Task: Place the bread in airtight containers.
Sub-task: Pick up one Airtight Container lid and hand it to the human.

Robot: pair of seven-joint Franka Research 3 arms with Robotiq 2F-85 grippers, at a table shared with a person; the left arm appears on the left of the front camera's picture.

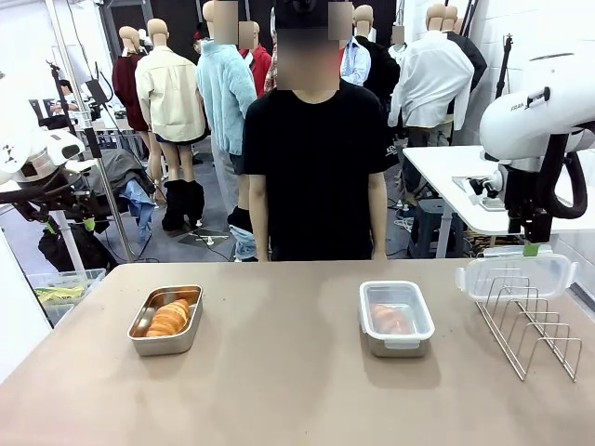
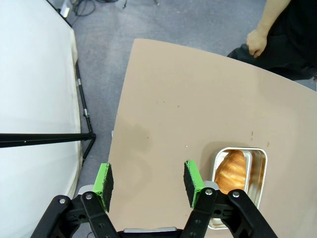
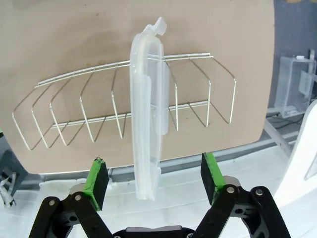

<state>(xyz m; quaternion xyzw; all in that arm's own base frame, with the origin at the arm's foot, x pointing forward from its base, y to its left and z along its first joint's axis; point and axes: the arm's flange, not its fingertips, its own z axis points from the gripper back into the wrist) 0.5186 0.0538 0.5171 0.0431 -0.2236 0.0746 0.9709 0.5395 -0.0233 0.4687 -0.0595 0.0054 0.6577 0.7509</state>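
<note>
Currently, lid (image 3: 147,114) being straddled by open right gripper (image 3: 154,179), nothing held; lid may be knocked off rack (image 3: 74,106) if clipped. Open left gripper (image 2: 148,184) empty, bread (image 2: 232,171) in unlidded tin (image 2: 258,171) just beside.

both hands (image 2: 147,184) (image 3: 154,182) spread wide, empty

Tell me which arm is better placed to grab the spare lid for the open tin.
Right, probably. Its open gripper hangs directly above the lid standing in the wire rack; the left gripper hovers near the open tin.
</note>
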